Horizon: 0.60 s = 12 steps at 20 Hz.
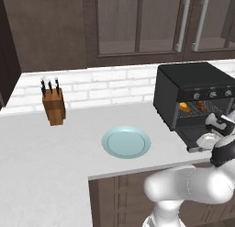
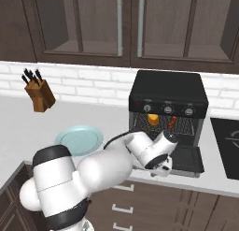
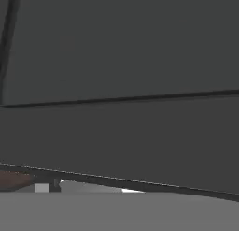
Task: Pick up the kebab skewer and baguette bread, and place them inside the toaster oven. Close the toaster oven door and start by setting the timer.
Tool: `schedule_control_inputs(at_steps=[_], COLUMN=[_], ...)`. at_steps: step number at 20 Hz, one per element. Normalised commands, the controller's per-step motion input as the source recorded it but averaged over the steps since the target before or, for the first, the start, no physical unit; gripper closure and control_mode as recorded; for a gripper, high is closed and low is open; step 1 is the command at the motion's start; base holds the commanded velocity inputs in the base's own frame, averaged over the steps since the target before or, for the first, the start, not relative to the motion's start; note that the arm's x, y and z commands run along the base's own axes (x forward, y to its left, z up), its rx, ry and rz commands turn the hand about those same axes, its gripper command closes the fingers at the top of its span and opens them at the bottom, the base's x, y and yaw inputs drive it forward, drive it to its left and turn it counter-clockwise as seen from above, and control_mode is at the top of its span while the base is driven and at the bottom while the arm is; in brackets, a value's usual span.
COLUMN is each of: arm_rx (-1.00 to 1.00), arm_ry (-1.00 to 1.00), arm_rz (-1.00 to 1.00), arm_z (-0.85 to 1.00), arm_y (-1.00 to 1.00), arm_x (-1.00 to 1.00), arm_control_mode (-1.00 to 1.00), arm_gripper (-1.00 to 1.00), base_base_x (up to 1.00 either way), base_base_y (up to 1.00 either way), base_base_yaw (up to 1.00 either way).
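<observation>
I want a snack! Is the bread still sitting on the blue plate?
No, the plate holds nothing; the baguette bread sits inside the open toaster oven.

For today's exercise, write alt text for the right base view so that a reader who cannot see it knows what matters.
A black toaster oven stands on a white counter with its door folded down, the baguette bread and kebab skewer inside on the rack. The white robot arm reaches to the door's front edge. To the left lie a pale blue plate and a knife block.

Glossy white arm (image 2: 93, 174), dark joints
</observation>
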Motion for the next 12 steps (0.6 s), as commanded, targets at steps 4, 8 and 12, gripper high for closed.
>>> schedule_control_inputs(at_steps=[4,8,12], arm_rx=[0.0,0.0,0.0], arm_ry=[-0.36,-0.38,-0.39], arm_rz=[0.0,0.0,0.0], arm_z=[0.42,0.46,0.35], arm_y=[0.51,0.55,0.56], arm_x=[1.0,1.0,1.0], arm_control_mode=[-1.0,-1.0,-1.0], arm_gripper=[-1.0,-1.0,-1.0], base_base_x=[0.0,0.0,0.0], base_base_y=[0.0,0.0,0.0], base_base_yaw=[0.0,0.0,0.0])
